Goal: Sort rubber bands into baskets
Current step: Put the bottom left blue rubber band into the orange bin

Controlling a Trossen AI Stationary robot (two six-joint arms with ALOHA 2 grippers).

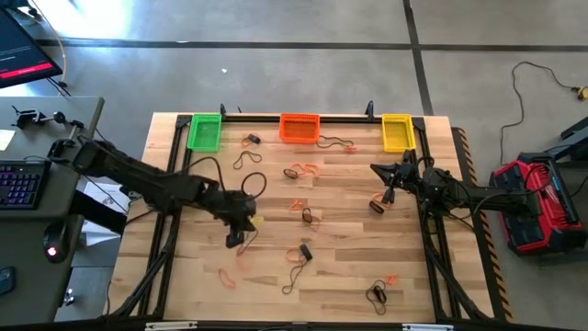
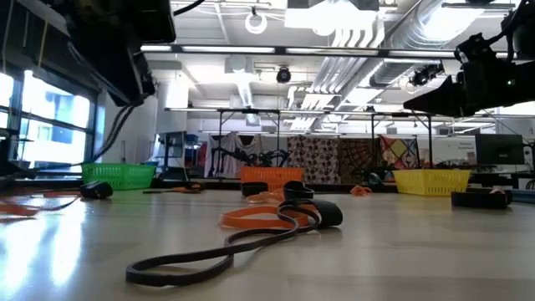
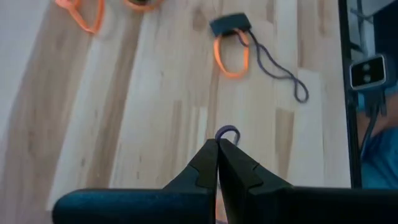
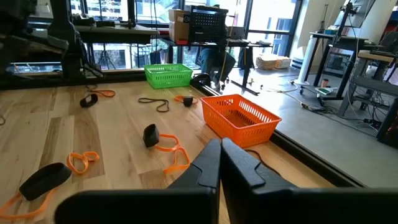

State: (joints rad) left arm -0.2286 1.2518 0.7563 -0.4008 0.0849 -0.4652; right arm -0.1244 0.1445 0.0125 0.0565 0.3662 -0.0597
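Left gripper [image 3: 218, 142] closed on a dark band [image 3: 227, 132], over mid-table. The green basket [image 1: 205, 131] lies far-left of it, the left arm's side. Right gripper [image 1: 388, 191] closed, empty, near the yellow basket [image 1: 396, 132].

Baskets: you had a green basket [image 1: 204, 132], an orange basket [image 1: 299, 128] and a yellow basket [image 1: 396, 131].
Table [image 1: 349, 267]: you worked on pale striped wood.
Rubber bands near the orange basket: you saw orange loops [image 1: 301, 171] and a dark loop [image 1: 336, 142].
Arms: both were dark.
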